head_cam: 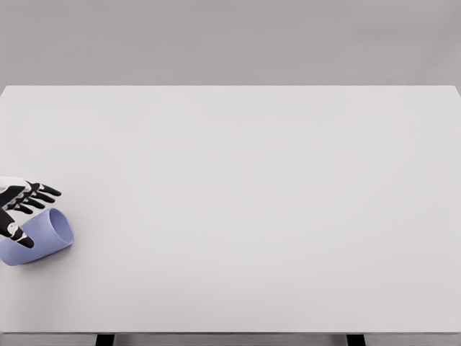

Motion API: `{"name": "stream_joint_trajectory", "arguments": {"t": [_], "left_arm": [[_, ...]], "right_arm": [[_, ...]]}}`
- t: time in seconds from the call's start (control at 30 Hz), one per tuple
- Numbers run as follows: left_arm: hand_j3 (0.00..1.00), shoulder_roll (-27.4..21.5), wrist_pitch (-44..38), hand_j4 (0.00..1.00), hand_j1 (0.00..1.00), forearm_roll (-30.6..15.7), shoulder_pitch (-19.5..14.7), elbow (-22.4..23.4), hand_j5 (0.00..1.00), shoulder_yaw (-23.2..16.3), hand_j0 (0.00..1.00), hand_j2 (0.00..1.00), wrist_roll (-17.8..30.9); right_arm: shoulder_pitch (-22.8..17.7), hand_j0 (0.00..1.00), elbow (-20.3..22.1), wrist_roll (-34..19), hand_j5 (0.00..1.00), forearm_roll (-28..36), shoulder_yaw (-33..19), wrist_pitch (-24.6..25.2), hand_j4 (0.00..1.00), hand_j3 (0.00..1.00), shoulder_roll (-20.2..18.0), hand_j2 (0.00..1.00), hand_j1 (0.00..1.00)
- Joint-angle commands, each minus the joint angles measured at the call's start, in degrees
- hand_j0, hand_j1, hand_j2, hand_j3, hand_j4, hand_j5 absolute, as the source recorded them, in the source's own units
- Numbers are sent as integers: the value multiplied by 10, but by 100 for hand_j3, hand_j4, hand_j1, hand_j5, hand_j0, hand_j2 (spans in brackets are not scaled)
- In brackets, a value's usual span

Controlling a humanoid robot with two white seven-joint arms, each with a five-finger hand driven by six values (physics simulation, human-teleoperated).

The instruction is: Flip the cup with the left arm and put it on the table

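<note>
A pale blue cup (43,238) lies on its side near the left edge of the white table (245,187), its mouth turned to the right. My left hand (34,216) comes in from the left edge and straddles the cup. Its black fingers (42,194) stretch out straight just behind the cup's upper side, and the thumb (21,238) lies across the cup's front wall. The fingers are spread, not curled around the cup. The cup's closed end is partly hidden by the hand and the picture's edge. The right arm does not show.
The table's front edge runs along the bottom of the picture, with dark table legs (105,339) below it. A plain grey wall stands behind the far edge.
</note>
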State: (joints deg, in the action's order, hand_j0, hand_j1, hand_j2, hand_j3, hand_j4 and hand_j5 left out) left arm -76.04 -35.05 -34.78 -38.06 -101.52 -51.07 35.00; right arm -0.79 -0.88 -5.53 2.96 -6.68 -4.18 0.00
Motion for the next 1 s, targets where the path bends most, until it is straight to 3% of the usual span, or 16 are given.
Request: {"name": "stream_joint_trajectory", "arguments": {"t": [0.0, 0.73, 0.97], "left_arm": [[100, 0, 0, 100, 100, 0, 0, 0, 100, -2, 100, 100, 0], [98, 1, 0, 98, 98, 0, 0, -1, 98, -20, 98, 98, 0], [86, 3, 0, 86, 86, 0, 0, -1, 86, -25, 86, 86, 0]], "right_arm": [[0, 100, 0, 0, 100, 0, 0, 0, 100, 100, 0, 100, 100], [0, 100, 0, 0, 100, 0, 0, 0, 100, 100, 0, 100, 100], [0, 100, 0, 0, 100, 0, 0, 0, 100, 100, 0, 100, 100]]}}
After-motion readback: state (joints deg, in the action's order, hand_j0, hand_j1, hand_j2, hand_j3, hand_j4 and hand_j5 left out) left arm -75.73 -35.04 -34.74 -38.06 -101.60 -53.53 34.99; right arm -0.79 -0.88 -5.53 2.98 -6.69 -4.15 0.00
